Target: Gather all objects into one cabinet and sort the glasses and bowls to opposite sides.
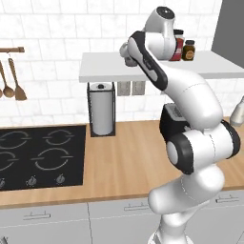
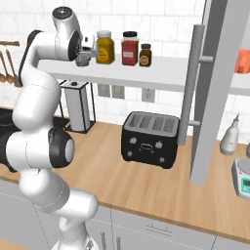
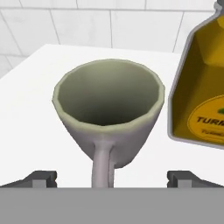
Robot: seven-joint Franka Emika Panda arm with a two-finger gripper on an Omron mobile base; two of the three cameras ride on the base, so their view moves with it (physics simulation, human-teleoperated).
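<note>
A grey cup with a handle stands upright on the open white wall shelf, close in front of the hand. My gripper is open, with one fingertip on each side and the cup's handle pointing back between them, untouched. From the right base view my gripper is at the shelf's left end, next to the yellow jar. Far right, the cabinet has its grey door swung open, and an orange cup sits on its floor. The bowl is out of view.
A red jar and a small amber jar stand on the shelf beyond the yellow one. Below are a black toaster, a paper towel holder, a stove, a white bottle and a scale.
</note>
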